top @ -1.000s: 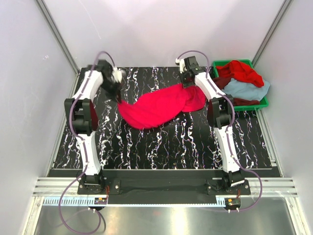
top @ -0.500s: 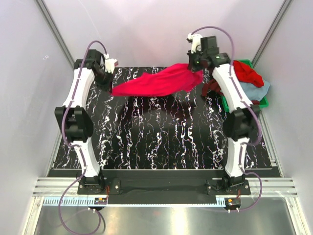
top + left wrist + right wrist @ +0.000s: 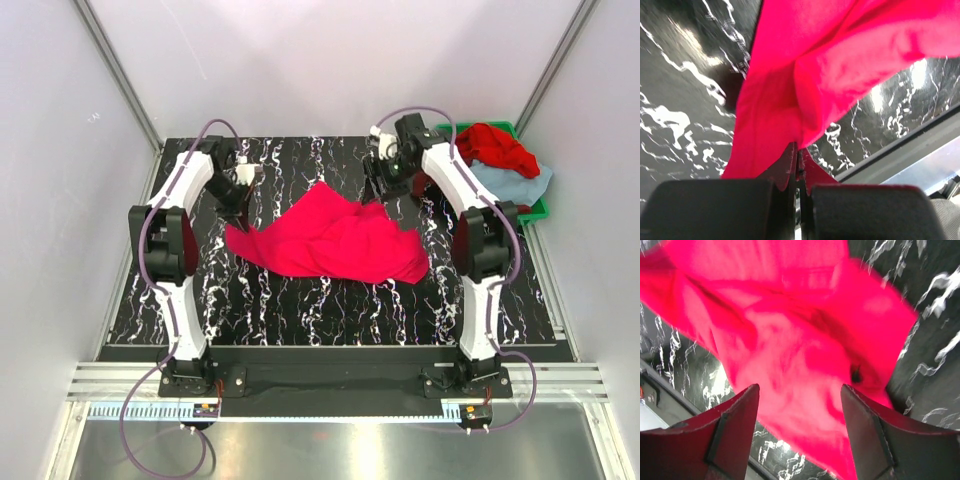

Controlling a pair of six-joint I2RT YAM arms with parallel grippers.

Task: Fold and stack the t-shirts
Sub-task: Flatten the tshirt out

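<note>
Cloth fills the left wrist view: the left fingers (image 3: 780,175) are pressed together on a fold of the pink shirt (image 3: 335,240), pinching it at its left corner, low over the desk (image 3: 300,300). From there the shirt spreads crumpled across the middle of the desk. The right fingers (image 3: 735,425) are spread wide and hang just above the shirt's far right part, gripping nothing. At the far right, a bin (image 3: 530,211) holds a red shirt (image 3: 495,145) and a blue-grey shirt (image 3: 512,184), heaped together.
</note>
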